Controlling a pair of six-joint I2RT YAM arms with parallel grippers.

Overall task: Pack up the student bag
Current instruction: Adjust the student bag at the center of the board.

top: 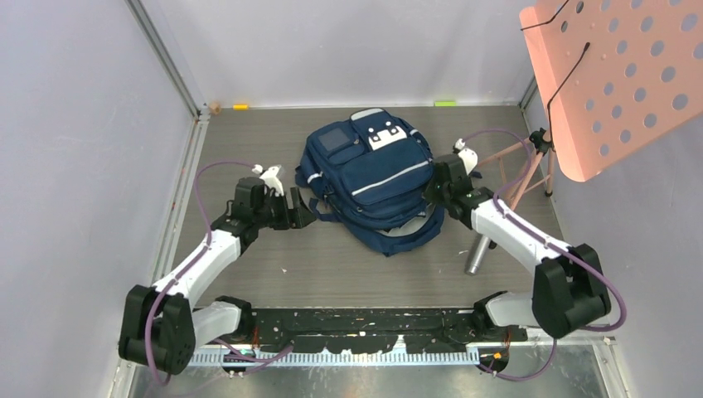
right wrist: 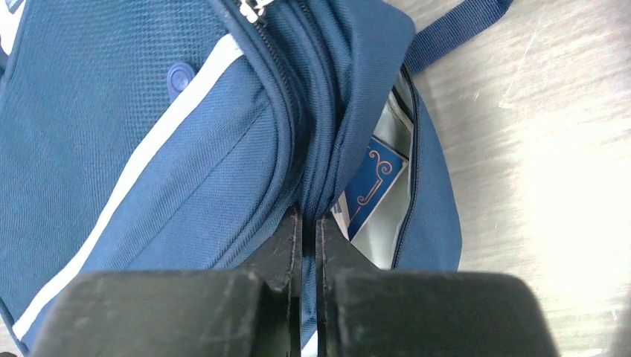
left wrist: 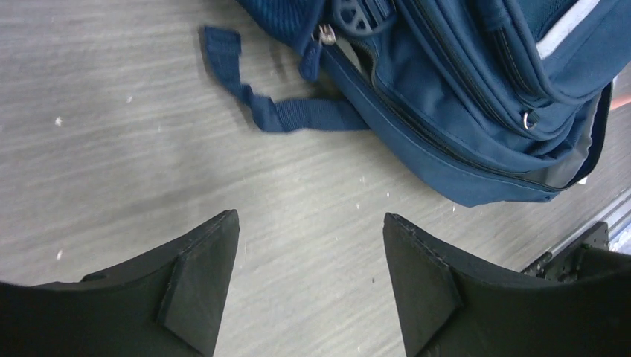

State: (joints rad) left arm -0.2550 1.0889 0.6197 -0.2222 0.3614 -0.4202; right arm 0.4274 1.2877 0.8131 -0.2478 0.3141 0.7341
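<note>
No writing is legible; the student bag's [top: 369, 178] white patches [top: 383, 135] are too small.

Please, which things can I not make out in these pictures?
Top view: the right arm covers the grey metal cylinder's upper end.
Right wrist view: the navy blue fabric backpack flap hides most of a blue flat item with orange ornament; the shut right end effector covers the fabric it pinches.
Left wrist view: the frame edge cuts the backpack.
</note>
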